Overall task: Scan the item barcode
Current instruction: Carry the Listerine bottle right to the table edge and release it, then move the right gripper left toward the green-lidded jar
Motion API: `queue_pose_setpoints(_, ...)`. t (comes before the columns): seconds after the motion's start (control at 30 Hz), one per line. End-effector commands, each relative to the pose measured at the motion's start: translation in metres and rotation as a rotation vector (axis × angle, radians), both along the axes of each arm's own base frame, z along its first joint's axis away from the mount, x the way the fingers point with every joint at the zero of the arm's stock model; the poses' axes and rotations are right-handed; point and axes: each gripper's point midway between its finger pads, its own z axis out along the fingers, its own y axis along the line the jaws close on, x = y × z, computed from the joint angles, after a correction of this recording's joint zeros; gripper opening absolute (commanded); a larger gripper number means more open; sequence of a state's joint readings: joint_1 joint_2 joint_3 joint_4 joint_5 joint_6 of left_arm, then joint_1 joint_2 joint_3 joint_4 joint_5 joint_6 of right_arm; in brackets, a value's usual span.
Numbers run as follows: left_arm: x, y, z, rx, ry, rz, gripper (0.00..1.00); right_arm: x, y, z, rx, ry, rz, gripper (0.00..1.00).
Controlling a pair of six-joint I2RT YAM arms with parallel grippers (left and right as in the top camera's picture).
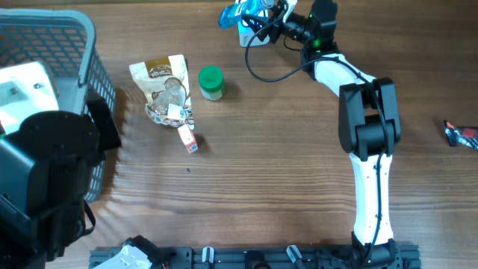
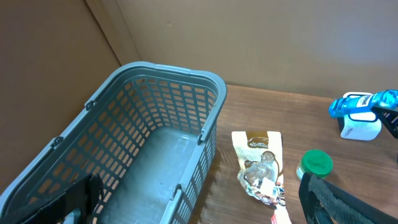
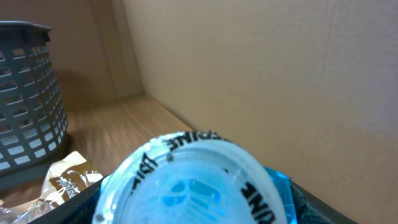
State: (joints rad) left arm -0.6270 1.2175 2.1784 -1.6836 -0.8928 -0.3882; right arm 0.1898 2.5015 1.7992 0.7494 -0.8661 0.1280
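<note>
My right gripper is at the table's far edge, shut on a blue pack with a round white lid. In the right wrist view that lid fills the bottom of the frame, with the dark fingers on both sides of it. No barcode shows on it. A white boxy object sits on the table right beside the pack; from the left wrist view the pack is just above the white object. My left gripper hangs open and empty over the grey basket.
A brown pouch, a crumpled clear packet, a small red-and-white box and a green-lidded jar lie mid-table. The basket takes the left side. A dark wrapper lies at the right edge. A wall backs the table.
</note>
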Motion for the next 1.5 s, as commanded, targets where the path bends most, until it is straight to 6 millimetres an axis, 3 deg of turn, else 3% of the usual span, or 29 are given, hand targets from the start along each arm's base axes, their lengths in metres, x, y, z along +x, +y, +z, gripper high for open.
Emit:
queue_pose_setpoints(0.0,0.000,0.003,0.001,0.008,-0.007,0.023,1.00,0.008,0.001,0.011,0.041,0.011,0.001,0.39)
queue_pose_setpoints(0.17,0.000,0.004,0.001,0.008,-0.007,0.023,1.00,-0.015,0.016,0.053,0.084,-0.032,0.185,0.39)
queue_pose_setpoints(0.27,0.000,0.003,0.001,0.028,0.002,0.013,1.00,-0.020,0.015,0.072,0.116,-0.013,0.232,0.39)
queue_pose_setpoints(0.4,0.000,0.004,0.001,0.054,0.011,0.004,1.00,-0.011,-0.008,0.074,0.169,0.087,0.208,0.43)
queue_pose_setpoints(0.53,0.000,0.004,0.001,0.054,0.011,0.004,1.00,-0.023,-0.037,0.091,0.223,0.154,0.282,0.50)
queue_pose_setpoints(0.63,0.000,0.004,0.001,0.054,0.011,0.004,1.00,-0.030,-0.073,0.116,0.301,0.196,0.289,0.50)
queue_pose_setpoints(0.73,0.000,0.004,0.001,0.053,0.011,0.004,1.00,-0.023,-0.130,0.126,0.349,0.287,0.231,0.50)
queue_pose_setpoints(0.87,0.000,0.004,0.001,0.054,0.011,0.004,1.00,-0.013,-0.225,0.113,0.373,0.399,0.105,0.49)
queue_pose_setpoints(0.93,0.000,0.004,0.001,0.053,0.011,0.004,1.00,-0.014,-0.257,0.105,0.361,0.423,0.065,0.46)
queue_pose_setpoints(1.03,0.000,0.004,0.001,0.053,0.011,0.004,1.00,-0.020,-0.327,0.083,0.343,0.487,-0.021,0.45)
queue_pose_setpoints(1.17,0.000,0.004,0.001,0.052,0.011,0.004,1.00,-0.034,-0.392,0.073,0.406,0.577,-0.111,0.45)
queue_pose_setpoints(1.27,0.000,0.004,0.001,0.053,0.011,0.004,1.00,-0.036,-0.406,0.073,0.466,0.643,-0.132,0.39)
queue_pose_setpoints(1.37,0.000,0.004,0.001,0.053,0.011,0.005,1.00,-0.030,-0.395,0.075,0.558,0.762,-0.117,0.37)
queue_pose_setpoints(1.47,0.000,0.004,0.001,0.053,0.011,0.004,1.00,-0.025,-0.392,0.064,0.647,0.921,-0.113,0.36)
